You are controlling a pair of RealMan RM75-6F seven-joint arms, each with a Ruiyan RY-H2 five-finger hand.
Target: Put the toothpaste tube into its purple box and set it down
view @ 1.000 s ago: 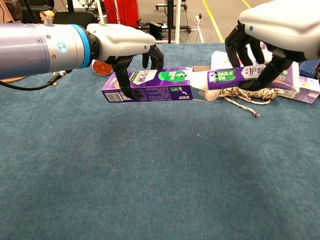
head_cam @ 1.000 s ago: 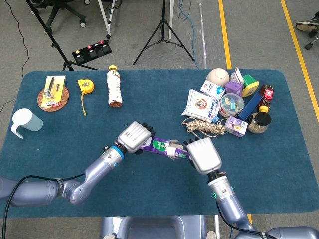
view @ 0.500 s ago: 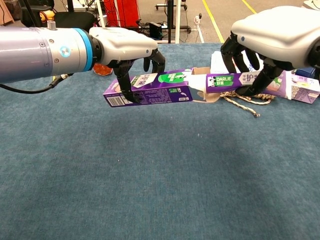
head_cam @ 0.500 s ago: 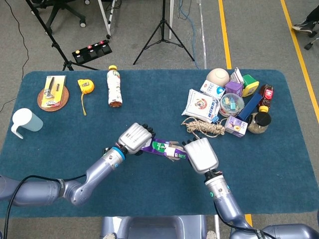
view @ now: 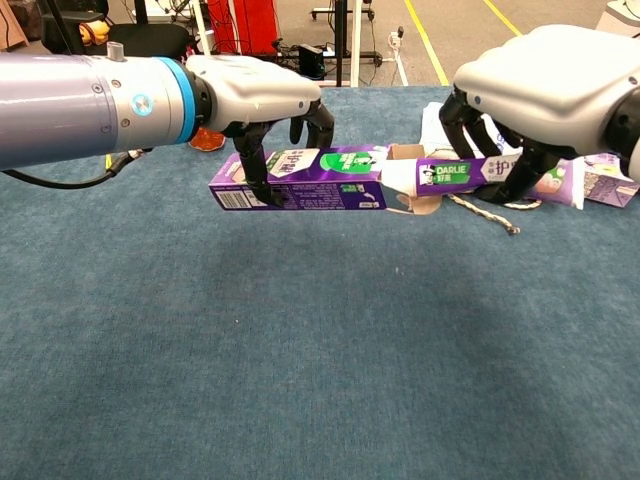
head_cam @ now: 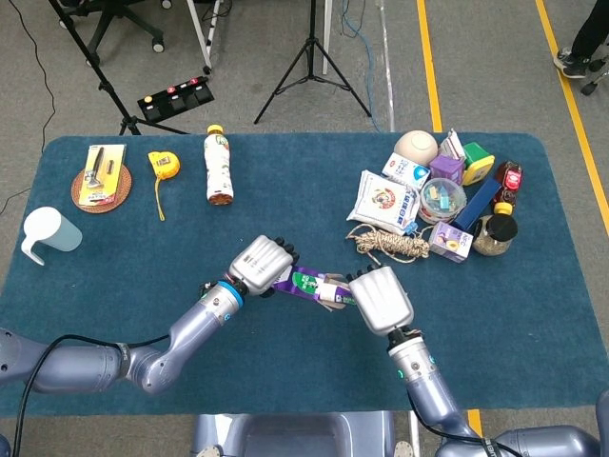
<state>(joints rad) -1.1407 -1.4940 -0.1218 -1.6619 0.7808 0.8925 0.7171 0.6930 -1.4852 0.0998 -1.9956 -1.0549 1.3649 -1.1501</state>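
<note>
Chest view: the toothpaste tube meets the open mouth of its box, both held clear of the table.

The left hand (view: 262, 105) grips the long purple cardboard toothpaste box (view: 300, 179) near its closed end, holding it level above the blue cloth-covered table (view: 300, 360). The right hand (view: 535, 95) clasps the purple-and-white Darlie toothpaste tube (view: 470, 172) from above, cap end pointing at the box's open flaps; whether the cap is already inside I cannot tell. The step in hand looks like insertion, barely begun. Next, the tube likely needs sliding along the box's axis, staying in line so the loose flaps do not fold inward, with the right hand's grip shifting back toward the tube's tail.
</note>
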